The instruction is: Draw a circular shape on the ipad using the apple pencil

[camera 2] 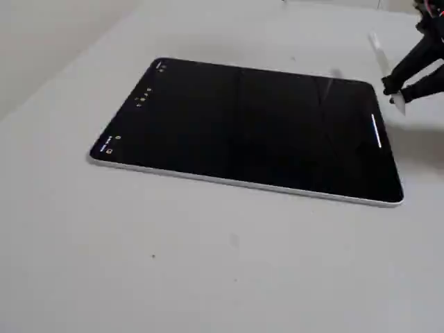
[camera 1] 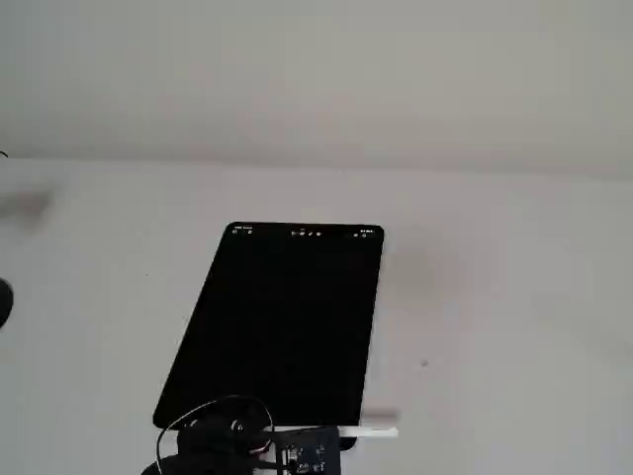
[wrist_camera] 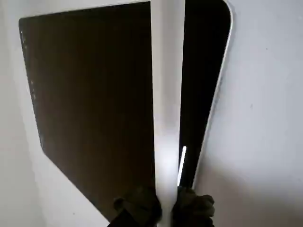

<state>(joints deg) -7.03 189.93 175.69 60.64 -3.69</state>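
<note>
The ipad lies flat on the white table, its black screen lit only by tiny icons along the far short side. It also shows in the wrist view and in a fixed view. My gripper is at the tablet's near short edge, shut on the apple pencil, which lies crosswise there. In the wrist view the pencil runs straight up from my gripper above the screen. No circular shape shows on the screen, only a short white bar near that edge.
The tablet sits on a plain white table with a pale wall behind. A dark object shows at the left edge of a fixed view. My black arm enters another fixed view from the top right.
</note>
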